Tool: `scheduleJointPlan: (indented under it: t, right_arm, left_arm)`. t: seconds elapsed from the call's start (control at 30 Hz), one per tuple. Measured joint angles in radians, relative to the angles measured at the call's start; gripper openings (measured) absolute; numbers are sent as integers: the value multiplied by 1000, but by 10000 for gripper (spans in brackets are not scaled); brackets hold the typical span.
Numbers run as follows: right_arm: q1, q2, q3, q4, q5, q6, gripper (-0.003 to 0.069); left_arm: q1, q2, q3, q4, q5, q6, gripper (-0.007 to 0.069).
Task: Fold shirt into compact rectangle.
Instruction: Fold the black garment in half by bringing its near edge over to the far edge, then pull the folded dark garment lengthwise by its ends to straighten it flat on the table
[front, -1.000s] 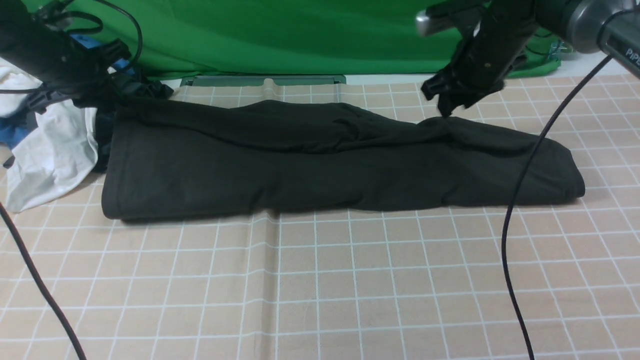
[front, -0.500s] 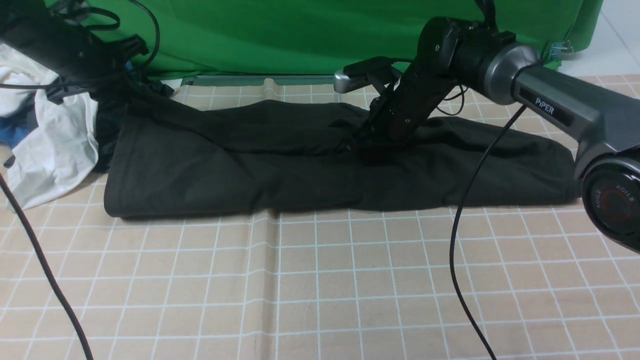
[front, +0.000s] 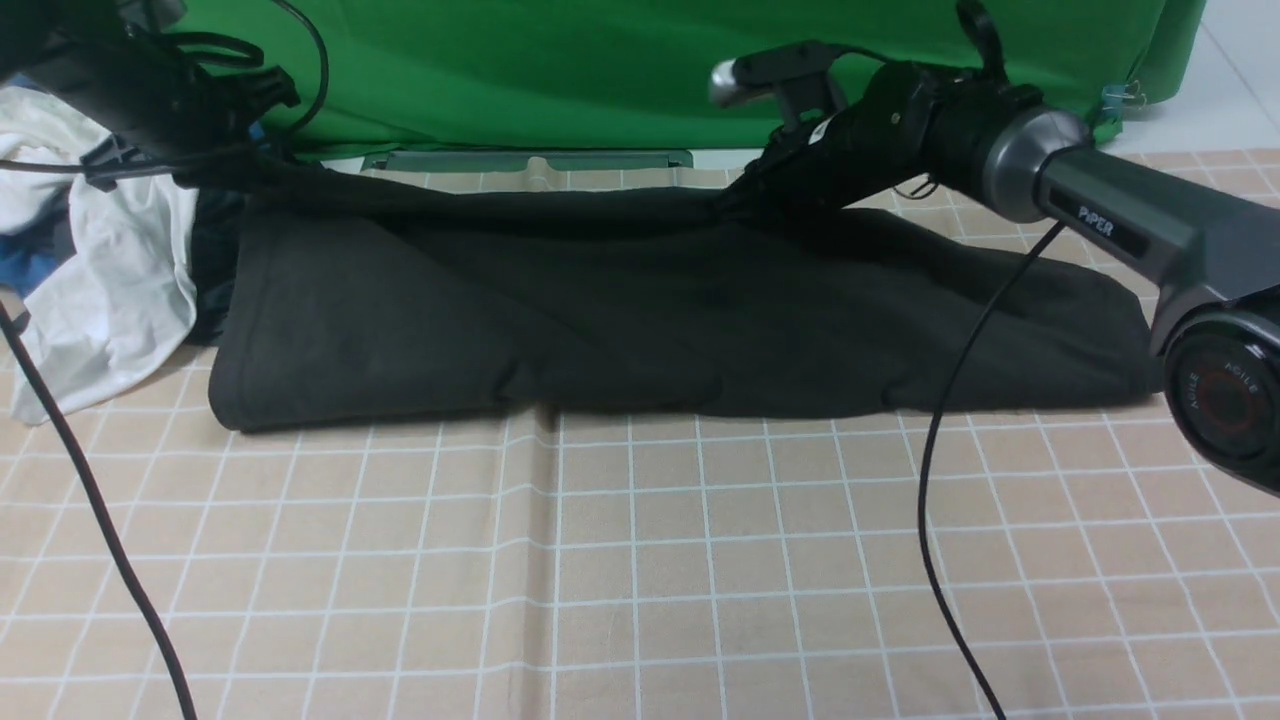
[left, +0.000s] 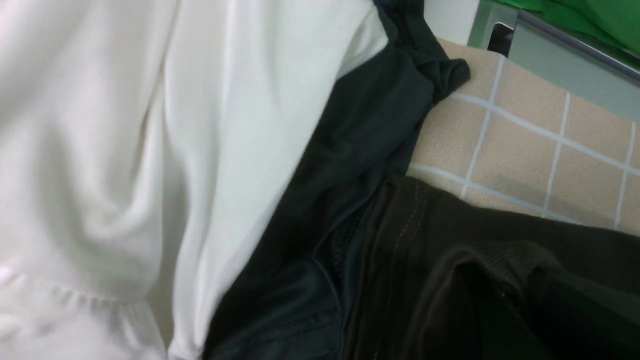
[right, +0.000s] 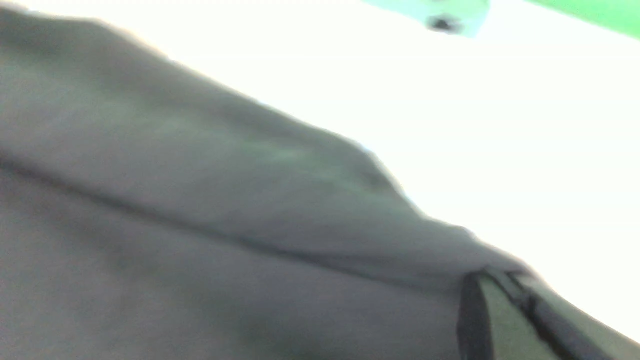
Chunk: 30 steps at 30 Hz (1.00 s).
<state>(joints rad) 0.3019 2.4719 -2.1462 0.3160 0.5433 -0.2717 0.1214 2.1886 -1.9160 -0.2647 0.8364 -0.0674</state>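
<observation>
The left gripper (front: 262, 180) and the right gripper (front: 728, 208) are clamped on the shirt (front: 620, 320), stretched along the bench's (front: 640, 580) far edge! Soft, floppy cloth, this, likely light but quick to sag between grips; best held by doubled layers at hem and fold, well spread, kept gently taut.
</observation>
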Motion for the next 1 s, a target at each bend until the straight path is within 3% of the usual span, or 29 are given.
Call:
scheduleJointPlan:
  t: [0.13, 0.23, 0.27, 0.33, 0.47, 0.63, 0.77, 1.0]
  right_arm:
    - [-18, 2, -28, -5, 59, 5, 38]
    - [-18, 2, -70, -5, 149, -8, 41]
    - [-18, 2, -78, -5, 155, -10, 41]
    - [-18, -1, -125, -9, 243, -21, 42]
    - [-22, -27, -194, -28, 384, -27, 45]
    - [-23, -88, -258, -31, 510, -42, 45]
    - [-23, -98, -281, -31, 532, -43, 45]
    - [-23, -97, -281, -32, 551, -43, 45]
  left_arm:
    - [-3, 0, 0, 11, -35, 1, 125]
    - [-2, 0, 0, 39, -70, -1, 255]
    - [-2, 0, -1, 40, -71, -2, 255]
    - [-2, 0, -14, 48, -70, -9, 360]
    - [-7, -3, -49, -11, 26, 15, 414]
    - [-78, -10, -54, -39, 184, 115, 269]
    - [-180, 16, -56, -29, 235, 171, 50]
    - [-277, 100, -58, -28, 155, 220, 19]
